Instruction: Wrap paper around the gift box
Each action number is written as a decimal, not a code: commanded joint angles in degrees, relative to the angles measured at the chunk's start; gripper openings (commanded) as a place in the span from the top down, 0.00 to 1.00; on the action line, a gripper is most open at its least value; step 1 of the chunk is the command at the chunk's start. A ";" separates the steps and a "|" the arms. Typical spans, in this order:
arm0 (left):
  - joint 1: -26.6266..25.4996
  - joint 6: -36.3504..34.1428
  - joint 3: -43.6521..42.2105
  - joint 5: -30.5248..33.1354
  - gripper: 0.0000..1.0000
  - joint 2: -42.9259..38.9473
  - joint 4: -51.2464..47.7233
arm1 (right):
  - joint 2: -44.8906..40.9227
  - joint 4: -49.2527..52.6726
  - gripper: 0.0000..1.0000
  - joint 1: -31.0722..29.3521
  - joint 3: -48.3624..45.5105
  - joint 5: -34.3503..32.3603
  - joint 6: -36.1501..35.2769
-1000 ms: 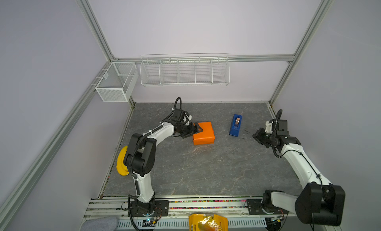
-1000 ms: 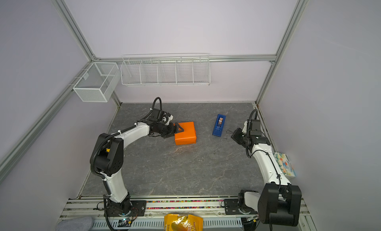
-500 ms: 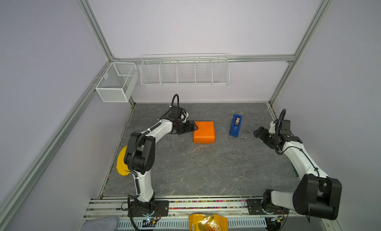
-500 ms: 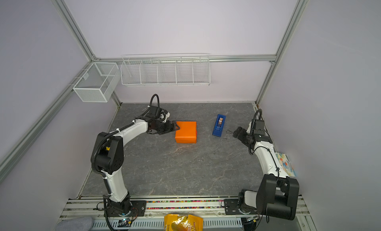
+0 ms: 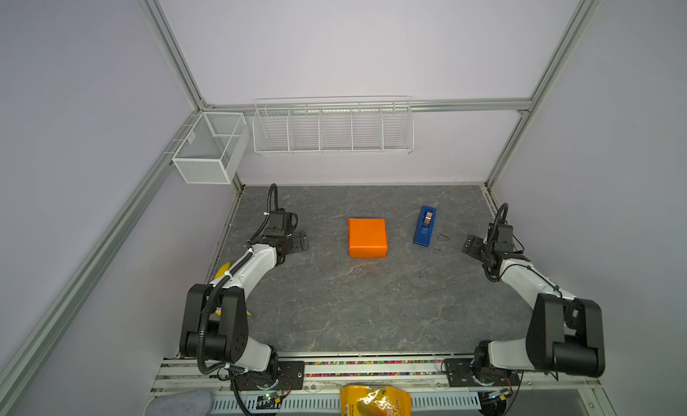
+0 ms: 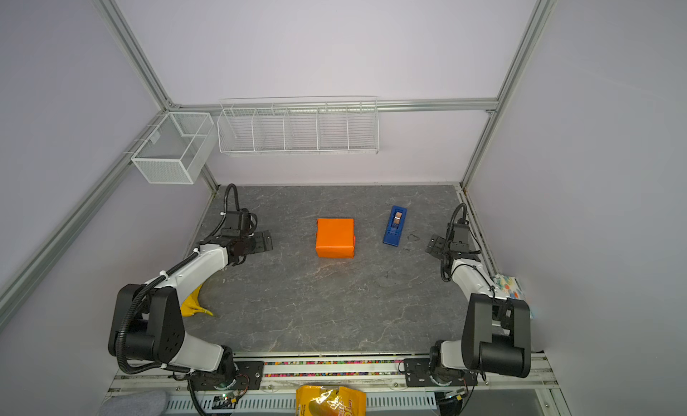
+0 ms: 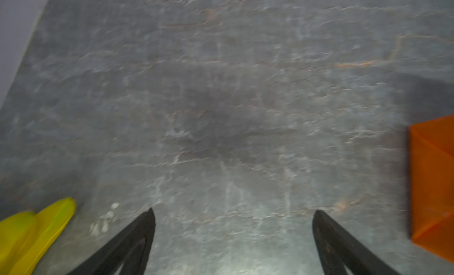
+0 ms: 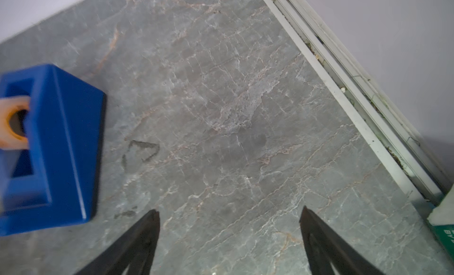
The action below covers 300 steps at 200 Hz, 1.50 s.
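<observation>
The orange paper (image 5: 367, 237) sat folded snugly around the gift box, which was wholly hidden inside it, in the middle of the grey table (image 5: 334, 302). The blue tape dispenser (image 5: 425, 225) stood near on its right, handy for sealing. The left gripper (image 5: 302, 242) and right gripper (image 5: 469, 245) hung well clear on either side, jaws wide and empty, apparently because the parcel needed no holding.

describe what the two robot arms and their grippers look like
The left arm and right arm share white tubular links, bulky black joints and looping black ribbed cables. The left gripper and right gripper are black, with broad, wedge-shaped fingers.
</observation>
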<state>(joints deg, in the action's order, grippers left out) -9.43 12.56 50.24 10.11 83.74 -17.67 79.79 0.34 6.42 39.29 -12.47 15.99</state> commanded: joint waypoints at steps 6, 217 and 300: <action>2.20 -3.20 -6.95 8.70 0.01 -3.64 13.66 | 1.01 -17.30 0.11 -2.61 -3.66 -6.30 -7.42; 7.76 -12.93 -28.13 -6.92 0.01 4.65 68.82 | 7.76 -50.54 0.12 -6.90 -17.64 3.24 -16.83; 7.70 -12.98 -27.72 -4.40 0.01 4.85 68.82 | 7.80 -50.55 0.12 -6.93 -17.67 3.28 -16.94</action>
<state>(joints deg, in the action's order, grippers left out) -1.96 0.54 22.92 4.93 88.09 48.56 87.68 -48.36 -0.12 21.85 -8.97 0.38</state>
